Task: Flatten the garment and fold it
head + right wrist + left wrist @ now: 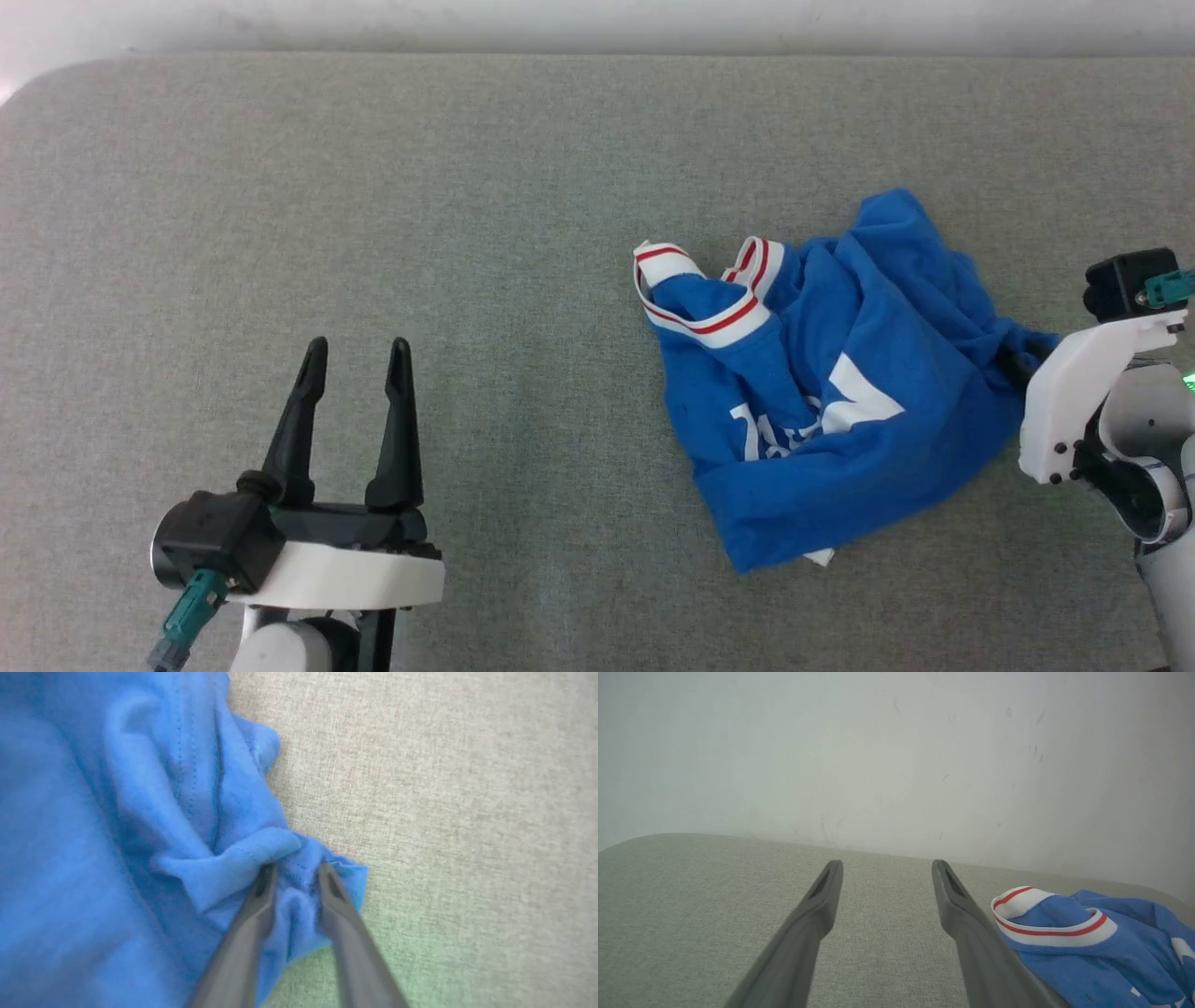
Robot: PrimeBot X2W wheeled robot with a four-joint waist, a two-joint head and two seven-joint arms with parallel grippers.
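A: One grip so far?
B: Yes: right end effector (296,871) pinches a hem fold of the crumpled garment (822,383), right of centre on the surface (373,187); left end effector (358,347) spread, well apart.
A: Pull outward slowly, keeping it low.

Lab-like: grey table (467,187), white wall (878,756)

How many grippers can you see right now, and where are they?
2. The left gripper is open over the table at lower left; the right gripper grips the right edge of the garment.
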